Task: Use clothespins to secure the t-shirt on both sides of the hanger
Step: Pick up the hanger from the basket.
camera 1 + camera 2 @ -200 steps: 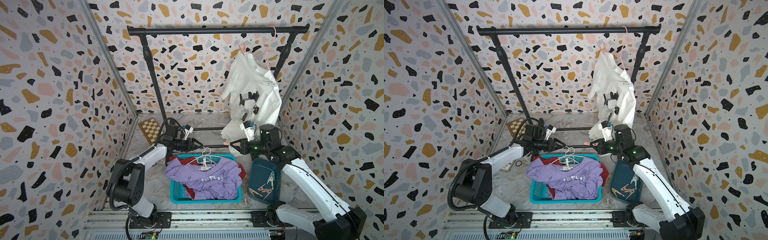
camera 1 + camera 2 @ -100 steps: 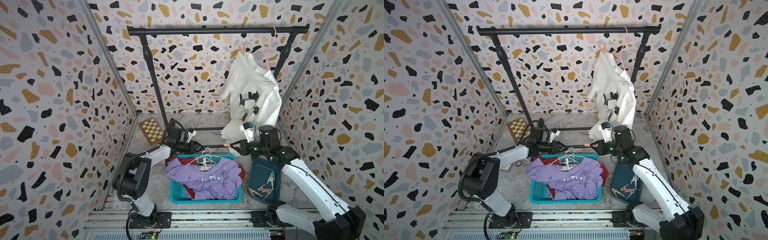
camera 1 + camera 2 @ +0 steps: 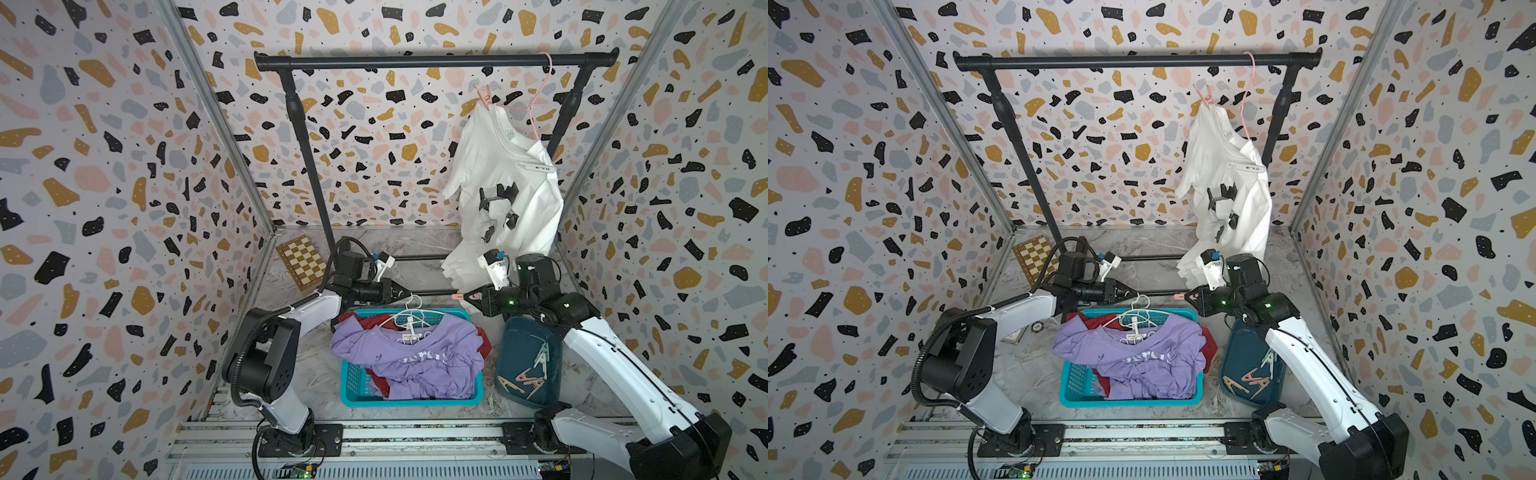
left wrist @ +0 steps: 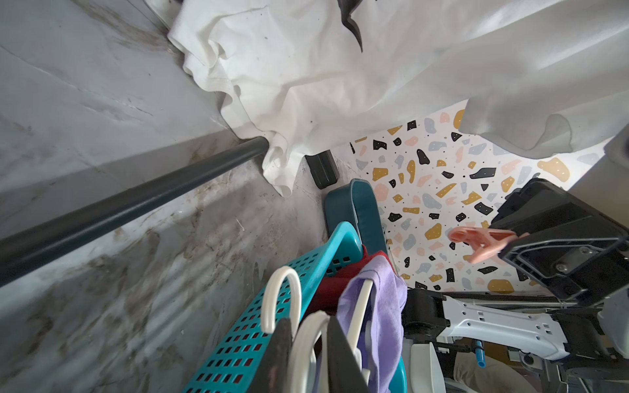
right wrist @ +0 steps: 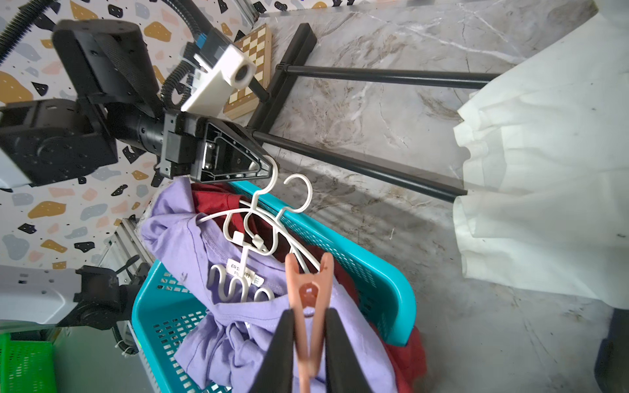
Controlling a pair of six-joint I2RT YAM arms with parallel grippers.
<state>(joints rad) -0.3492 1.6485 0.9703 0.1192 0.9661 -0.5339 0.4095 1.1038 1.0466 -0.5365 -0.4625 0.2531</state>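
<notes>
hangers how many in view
3. A thin pink hanger hangs on the black metal rail. A white plastic hanger and a second white hanger sit among clothes in the teal plastic basket. Others may be buried.

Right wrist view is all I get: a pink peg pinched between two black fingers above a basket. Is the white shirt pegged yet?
Observer: Besides the held peg, one pink peg clips the white shirt to its pink hanger, up high, and a pale one clips the other shoulder.
Operator: Any spares?
Observer: Loose pegs lie in a dark tray beside the basket, under the right arm.
Operator: What is the other arm doing?
Observer: The left wrist view shows the left gripper closed on a white hanger hook.
</notes>
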